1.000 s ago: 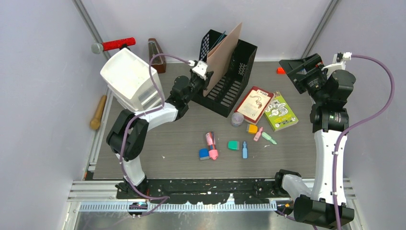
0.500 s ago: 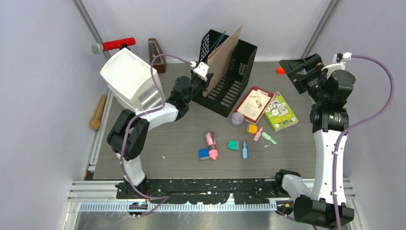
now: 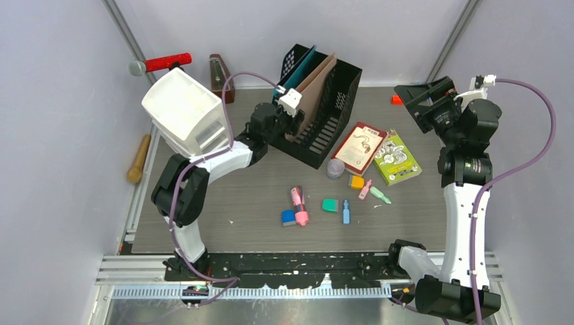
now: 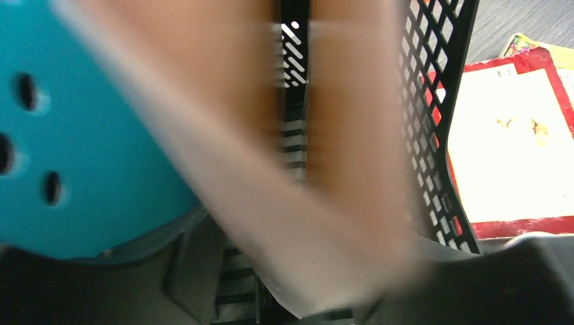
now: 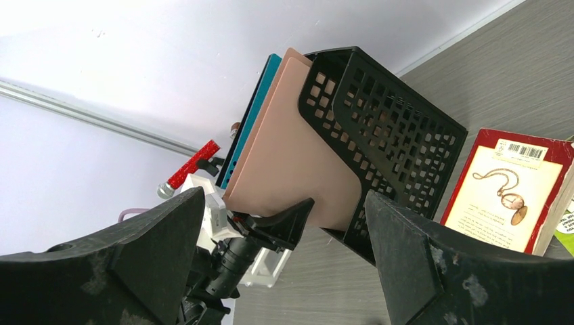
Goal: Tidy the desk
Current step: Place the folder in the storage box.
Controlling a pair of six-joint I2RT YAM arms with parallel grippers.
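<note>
L tool at the black rack, 12 o'clock on the table, right at the low edge of the tan folder. Gripping or loose? Letting go, fingers opening. Folder looks thin, light, bendy: pinch near a bottom corner. R tool wide, empty, 2 o'clock. Table's rigid, smooth, so small bits prob. slide.

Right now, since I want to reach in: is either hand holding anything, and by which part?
The right hand is open and empty. The left hand straddles the tan folder at the edge facing that arm, but it is opening and letting go.
</note>
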